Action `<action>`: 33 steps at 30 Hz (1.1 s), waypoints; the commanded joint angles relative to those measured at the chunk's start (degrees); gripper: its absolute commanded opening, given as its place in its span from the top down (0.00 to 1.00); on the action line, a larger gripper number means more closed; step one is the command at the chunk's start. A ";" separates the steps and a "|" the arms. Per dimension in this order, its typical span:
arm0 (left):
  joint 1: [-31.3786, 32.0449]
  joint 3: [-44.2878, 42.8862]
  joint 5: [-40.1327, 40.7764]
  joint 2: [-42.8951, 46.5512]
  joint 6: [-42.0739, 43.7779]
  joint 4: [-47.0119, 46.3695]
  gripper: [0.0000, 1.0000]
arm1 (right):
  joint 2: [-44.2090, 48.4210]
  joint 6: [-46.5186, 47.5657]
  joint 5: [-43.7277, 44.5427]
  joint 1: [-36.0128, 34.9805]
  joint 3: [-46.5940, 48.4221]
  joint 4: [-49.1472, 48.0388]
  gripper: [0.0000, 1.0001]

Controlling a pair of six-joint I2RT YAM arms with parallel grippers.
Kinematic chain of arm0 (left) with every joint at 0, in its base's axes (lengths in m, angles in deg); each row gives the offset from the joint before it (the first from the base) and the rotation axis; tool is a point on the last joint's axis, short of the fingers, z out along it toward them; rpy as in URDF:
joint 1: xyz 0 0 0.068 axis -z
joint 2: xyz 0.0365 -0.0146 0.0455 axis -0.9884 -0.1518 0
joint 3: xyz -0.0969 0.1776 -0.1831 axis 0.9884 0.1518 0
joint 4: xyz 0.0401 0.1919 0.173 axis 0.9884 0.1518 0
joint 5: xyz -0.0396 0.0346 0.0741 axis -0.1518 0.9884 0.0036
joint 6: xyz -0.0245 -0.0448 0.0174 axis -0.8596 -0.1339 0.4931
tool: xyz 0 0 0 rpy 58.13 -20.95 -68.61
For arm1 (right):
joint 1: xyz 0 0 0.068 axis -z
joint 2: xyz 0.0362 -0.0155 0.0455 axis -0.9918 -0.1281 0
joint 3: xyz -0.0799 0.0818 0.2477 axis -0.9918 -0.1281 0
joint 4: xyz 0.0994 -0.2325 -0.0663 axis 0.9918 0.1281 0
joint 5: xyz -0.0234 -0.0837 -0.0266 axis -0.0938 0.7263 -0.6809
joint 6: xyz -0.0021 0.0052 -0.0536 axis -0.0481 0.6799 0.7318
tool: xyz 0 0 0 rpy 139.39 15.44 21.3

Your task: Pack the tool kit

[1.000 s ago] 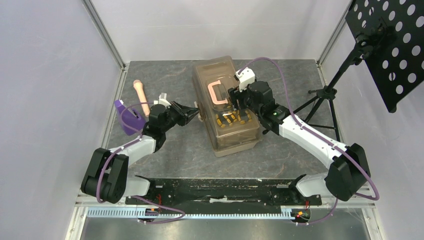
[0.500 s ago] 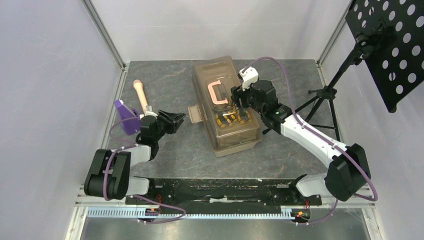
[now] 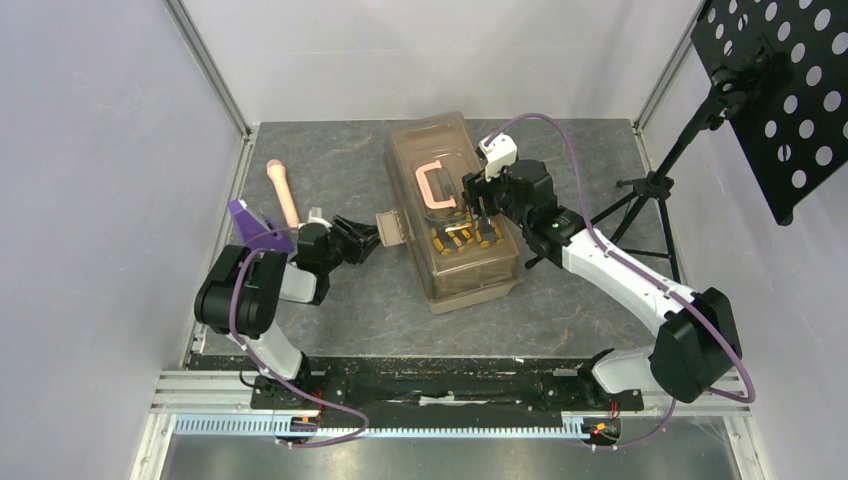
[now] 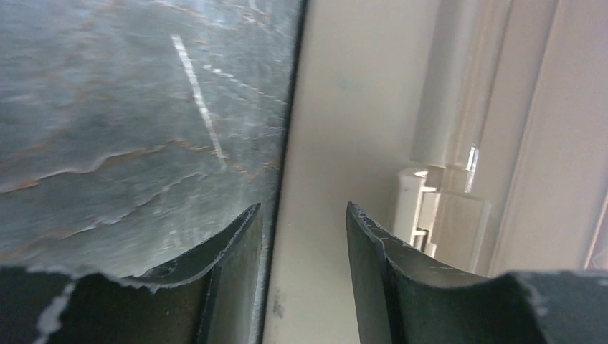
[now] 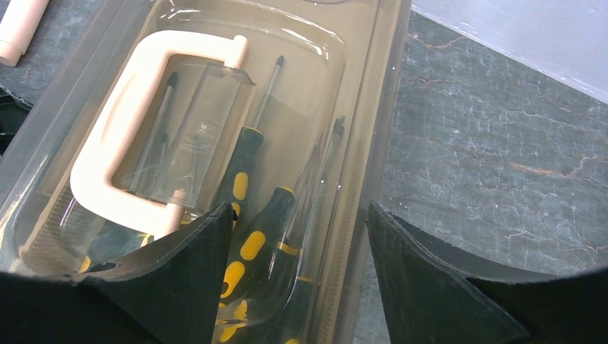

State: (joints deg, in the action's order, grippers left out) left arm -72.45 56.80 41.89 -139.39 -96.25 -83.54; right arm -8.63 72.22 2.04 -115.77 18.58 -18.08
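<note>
The tool kit's tan translucent toolbox (image 3: 470, 275) lies in the middle of the table with its lid down and its pinkish handle (image 3: 434, 186) on top. Yellow-and-black screwdrivers (image 3: 462, 237) show through the lid. A small latch flap (image 3: 390, 228) sticks out from the box's left side. My left gripper (image 3: 364, 240) is open just left of that flap, apart from it. In the left wrist view the left gripper (image 4: 302, 215) frames only the box's beige wall (image 4: 337, 143). My right gripper (image 5: 300, 215) is open above the toolbox's right rim (image 5: 373, 143), over the screwdrivers (image 5: 251, 236) and beside the handle (image 5: 107, 150).
A beige rounded-end rod (image 3: 283, 192) and a purple block (image 3: 252, 226) lie at the left, right behind my left arm. A black tripod stand (image 3: 650, 188) with a perforated panel (image 3: 780, 90) stands at the right edge. Walls close in the left and back.
My left gripper opened and drew back to the left from the box's side, leaving the latch flap folded out; its arm folded in. The right gripper barely moved.
</note>
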 commanded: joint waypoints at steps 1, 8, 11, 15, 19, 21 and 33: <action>1.68 -2.66 -2.97 -1.54 -0.79 -9.50 0.46 | 1.01 0.03 -2.55 -0.10 -0.98 1.89 0.30; 2.57 -1.29 -5.06 -4.02 -4.38 -20.55 0.30 | 0.91 0.03 -3.44 -0.05 -0.69 1.84 0.30; 3.93 -1.95 -5.37 -5.43 -4.37 -21.32 0.27 | 0.89 -0.02 -3.61 -0.10 -0.52 1.94 0.30; 5.37 -2.79 -5.43 -7.19 -4.59 -22.89 0.25 | 1.23 0.11 -3.56 -0.11 -0.38 1.92 0.30; 6.33 -3.24 -5.25 -8.42 -5.08 -24.71 0.20 | 1.37 0.11 -3.66 -0.10 -0.44 1.90 0.30; 6.80 -3.12 -5.26 -9.22 -6.27 -27.38 0.18 | 1.33 0.20 -3.86 -0.11 -0.46 1.94 0.30; 9.29 -3.12 -3.06 -9.04 -7.88 -32.09 0.18 | 0.96 0.03 -4.12 -0.11 -0.67 1.53 0.31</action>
State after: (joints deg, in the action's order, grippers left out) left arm -66.11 55.37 41.10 -149.07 -103.73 -111.04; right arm -7.93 73.03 0.42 -115.42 18.49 -18.00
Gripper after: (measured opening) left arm 0.832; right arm 0.694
